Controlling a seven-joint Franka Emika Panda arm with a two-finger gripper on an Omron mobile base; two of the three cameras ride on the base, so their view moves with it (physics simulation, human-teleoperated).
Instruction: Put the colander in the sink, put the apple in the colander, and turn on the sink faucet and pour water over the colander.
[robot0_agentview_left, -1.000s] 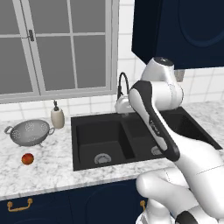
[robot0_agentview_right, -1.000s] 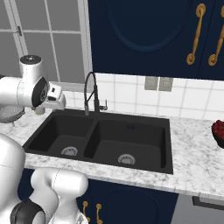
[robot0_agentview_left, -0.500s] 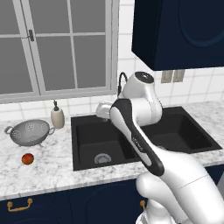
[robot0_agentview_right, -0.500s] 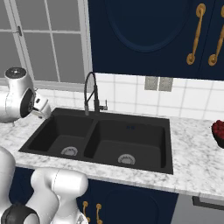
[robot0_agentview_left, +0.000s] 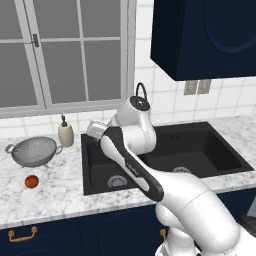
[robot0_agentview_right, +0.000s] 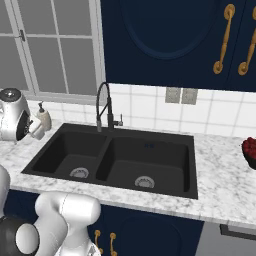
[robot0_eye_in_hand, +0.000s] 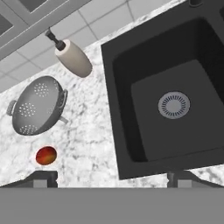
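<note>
**Surveying the counter: colander and apple left of the sink, gripper empty**

Starting at the far left of the marble counter (robot0_agentview_left: 50, 192), under the window (robot0_agentview_left: 65, 55): one colander (robot0_agentview_left: 33, 151), silver-grey, perforated, upright on its small base, loop handles out to either side. It stands on the stone, well clear of the basin.

In front of it, nearer the counter edge: one apple (robot0_agentview_left: 31, 181), small, red-orange, lying alone on the stone. Near the colander, not touching it. The hand view shows the same pair, colander (robot0_eye_in_hand: 36, 106) with the apple (robot0_eye_in_hand: 46, 155) just beside it.

Behind and to the right of the colander: one beige soap bottle (robot0_agentview_left: 65, 133) with a pump top, upright near the back wall, close to the sink's left rim.

Next: one sink (robot0_agentview_left: 222, 152), matte black, two basins, a round silver drain (robot0_eye_in_hand: 174, 105) in the left basin. Both basins hold nothing but their drains.

Over the left basin's rear corner: the gripper (robot0_eye_in_hand: 112, 177), hanging above the sink's left edge. Jaws spread wide and released, grasping nothing; one finger tip (robot0_eye_in_hand: 41, 178) sits over the counter near the apple, the other over the sink's front rim.

Behind the divider: one sink faucet (robot0_agentview_right: 104, 107), black, high arc, coiled neck, side lever.

Far right: a dark bowl of red fruit (robot0_agentview_right: 249, 150) at the counter's end.
</note>
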